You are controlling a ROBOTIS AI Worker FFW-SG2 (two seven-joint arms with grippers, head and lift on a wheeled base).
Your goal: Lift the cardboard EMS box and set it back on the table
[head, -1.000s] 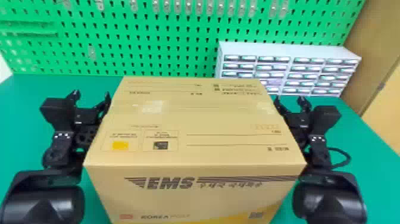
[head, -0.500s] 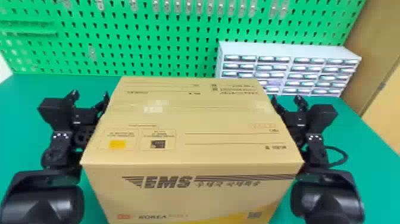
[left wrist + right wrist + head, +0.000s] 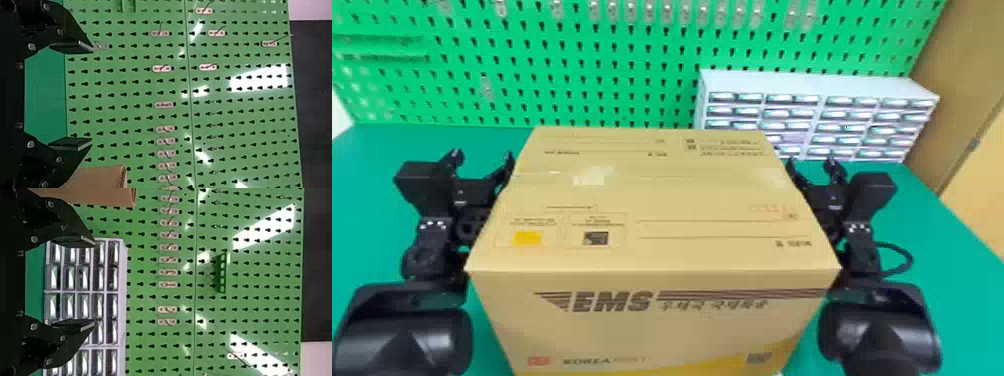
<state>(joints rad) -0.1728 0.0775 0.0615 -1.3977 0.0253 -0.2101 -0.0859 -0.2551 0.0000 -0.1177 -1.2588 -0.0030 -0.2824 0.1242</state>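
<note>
The cardboard EMS box (image 3: 652, 200) is held between the two arms, its printed front towards me; whether its underside touches the table (image 3: 377, 200) cannot be told. Against its left side is my left gripper (image 3: 482, 155), and against its right side my right gripper (image 3: 810, 162). In the left wrist view the left gripper (image 3: 92, 94) has its fingers spread with nothing between them, and a box corner (image 3: 100, 177) lies beside one finger. The right gripper (image 3: 94, 283) in its wrist view is likewise spread, with the box (image 3: 98, 195) just outside one finger.
A green pegboard (image 3: 557, 75) with small clear hooks stands along the table's back edge. In front of it at the back right is a white drawer cabinet (image 3: 817, 115), close behind the box. A black cable (image 3: 907, 257) loops out from the right arm.
The box has shifted slightly up and to the left in the head view, and both arms have moved a little with it. The grippers look equally spread as before.
</note>
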